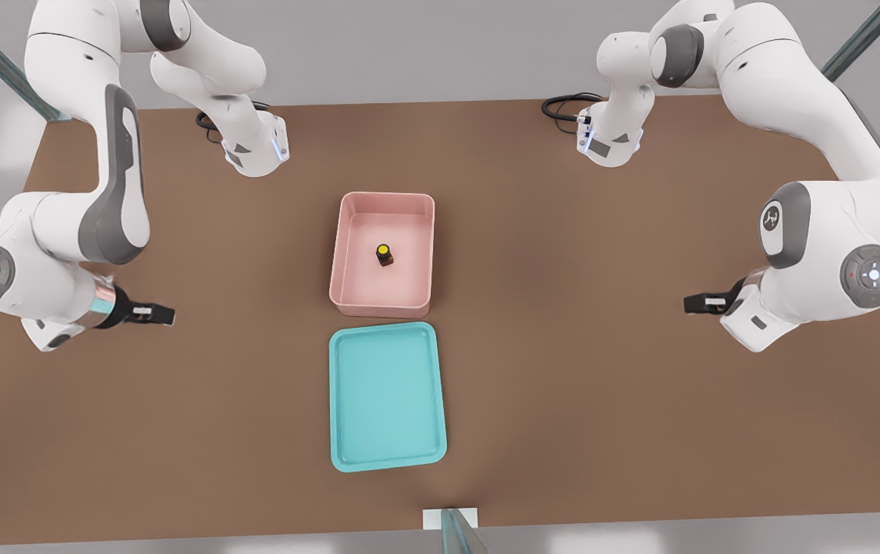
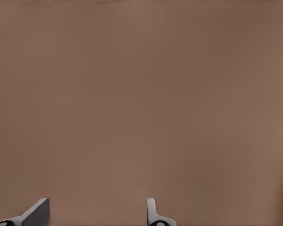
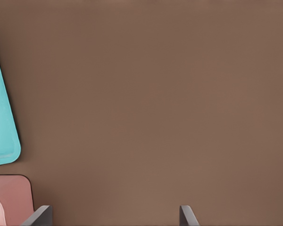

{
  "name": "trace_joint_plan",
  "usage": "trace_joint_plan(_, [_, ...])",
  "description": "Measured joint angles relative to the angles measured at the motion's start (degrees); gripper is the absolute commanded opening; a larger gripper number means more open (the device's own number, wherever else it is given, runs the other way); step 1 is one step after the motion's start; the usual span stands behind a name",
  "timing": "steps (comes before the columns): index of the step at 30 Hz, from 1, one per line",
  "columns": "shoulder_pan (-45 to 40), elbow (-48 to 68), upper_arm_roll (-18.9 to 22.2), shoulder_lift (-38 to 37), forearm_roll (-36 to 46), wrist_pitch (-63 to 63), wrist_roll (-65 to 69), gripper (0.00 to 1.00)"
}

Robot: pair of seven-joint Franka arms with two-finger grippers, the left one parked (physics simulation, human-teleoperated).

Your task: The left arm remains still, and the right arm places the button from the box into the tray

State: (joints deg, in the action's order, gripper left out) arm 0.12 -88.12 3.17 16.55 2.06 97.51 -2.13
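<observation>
While the table [image 1: 601, 323] lies brown beneath everything, we see the teal tray [image 1: 387, 457] just near of the pink box [image 1: 342, 254], the button [image 1: 384, 255] standing inside it. Well left, the right arm's gripper [image 1: 165, 314] hangs spread wide, holding nothing.

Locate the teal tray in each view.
Front view: tray at lower centre, just below the pink box; the end effector waits open at the front view's left.
Left wrist view: not in it.
Right wrist view: a corner of it at the edge.
Shared landmark: the pink box.
</observation>
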Motion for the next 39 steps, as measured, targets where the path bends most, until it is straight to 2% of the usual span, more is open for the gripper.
trace_joint_plan(4, [1.1,0.2,-0.1,0.0,0.1,1.6,-0.4,1.0])
trace_joint_plan(9, [11.9,-0.9,-0.2,0.1,0.5,2.3,-3.7,1.0])
trace_joint_plan(13, [14.6,-21.8,-1.1,-12.9,1.6,7.7,-6.8,1.0])
trace_joint_plan(16, [12.3,-30.3,-6.8,-15.7,2.0,11.6,-10.2,1.0])
trace_joint_plan(18, [13.0,-32.7,-8.7,-15.2,2.1,13.7,-12.8,1.0])
trace_joint_plan(21, [17.7,-33.6,-9.3,-13.2,2.2,16.1,-17.3,1.0])
trace_joint_plan(28, [42.4,-35.1,-9.6,-10.3,4.5,22.3,-29.2,1.0])
trace_joint_plan(39, [39.7,-37.3,-9.4,-6.5,6.1,31.6,-43.4,1.0])
